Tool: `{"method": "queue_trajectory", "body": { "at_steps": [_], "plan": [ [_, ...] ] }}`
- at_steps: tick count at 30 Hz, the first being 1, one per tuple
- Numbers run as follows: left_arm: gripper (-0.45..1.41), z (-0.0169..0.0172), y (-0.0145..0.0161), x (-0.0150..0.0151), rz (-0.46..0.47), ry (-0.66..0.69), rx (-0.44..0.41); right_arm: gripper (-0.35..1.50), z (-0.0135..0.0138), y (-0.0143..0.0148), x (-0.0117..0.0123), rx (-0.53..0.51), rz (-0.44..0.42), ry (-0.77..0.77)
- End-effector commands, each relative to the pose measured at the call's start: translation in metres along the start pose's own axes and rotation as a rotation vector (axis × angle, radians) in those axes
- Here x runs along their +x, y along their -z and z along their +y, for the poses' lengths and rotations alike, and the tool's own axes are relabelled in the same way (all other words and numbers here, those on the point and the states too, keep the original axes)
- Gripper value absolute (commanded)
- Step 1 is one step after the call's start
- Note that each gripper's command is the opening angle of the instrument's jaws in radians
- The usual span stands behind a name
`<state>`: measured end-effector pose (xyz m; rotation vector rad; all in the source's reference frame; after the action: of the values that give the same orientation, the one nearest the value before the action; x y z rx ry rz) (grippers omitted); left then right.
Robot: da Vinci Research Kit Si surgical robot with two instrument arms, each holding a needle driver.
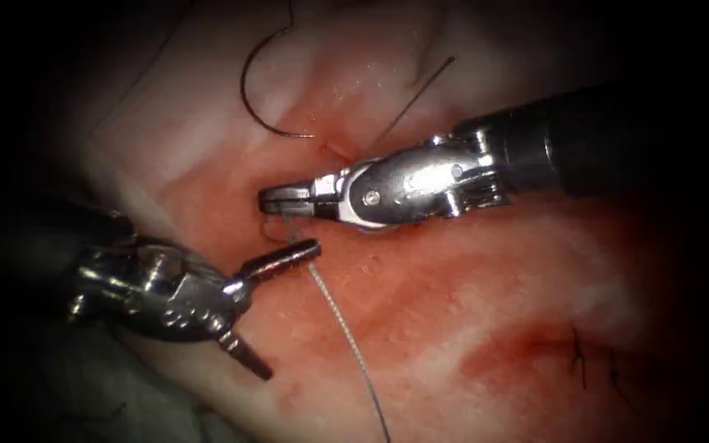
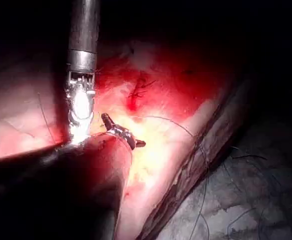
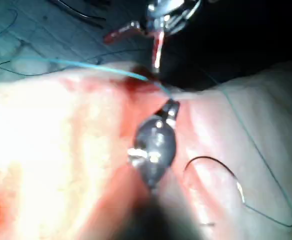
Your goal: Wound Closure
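right tool [image 1: 268, 199]: jaws pressed together, apparently pinching the thread [image 1: 346, 324] at the cut [image 1: 276, 226]. left tool [image 1: 276, 316]: jaws spread wide, holding nothing, upper jaw beside the thread. needle [image 1: 249, 98]: lying free on the tissue [image 1: 453, 312], not in it, well above the tools. judgement: good practice is to keep the pinch steady and avoid dragging thread across the red fluid [image 1: 527, 344]

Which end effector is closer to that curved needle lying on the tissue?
Right. The right end effector sits just below the needle, which lies free on the tissue. The left end effector, jaws wide open, is lower and farther away.
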<state>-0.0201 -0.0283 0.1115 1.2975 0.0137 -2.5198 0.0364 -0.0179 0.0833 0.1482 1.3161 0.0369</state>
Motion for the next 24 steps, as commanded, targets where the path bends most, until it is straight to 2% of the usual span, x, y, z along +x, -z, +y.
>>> {"method": "queue_trajectory", "body": {
  "at_steps": [1,8,15,21,24],
  "plan": [
    [1.15,0.0005,-0.0009,-0.0001,0.0,-0.004,0.004,-0.35,0.0003,-0.0006,-0.0011,0.007,-0.017,-0.034],
    [0.93,0.001,-0.0036,0.0007,-0.037,-0.08,0.037,-0.35,-0.0001,-0.003,-0.0036,0.062,-0.089,-0.16],
    [0.95,0.0016,-0.0055,0.0014,-0.154,-0.224,0.078,-0.35,0.0005,-0.0036,-0.004,0.067,-0.091,-0.184],
    [0.96,0.0019,-0.0059,0.0014,-0.258,-0.337,0.059,-0.35,0.001,-0.0034,-0.0043,0.066,-0.092,-0.19],
    [0.98,0.0024,-0.0066,0.0016,-0.239,-0.339,0.049,-0.35,0.0011,-0.0034,-0.0044,0.065,-0.092,-0.19]
  ]
}}
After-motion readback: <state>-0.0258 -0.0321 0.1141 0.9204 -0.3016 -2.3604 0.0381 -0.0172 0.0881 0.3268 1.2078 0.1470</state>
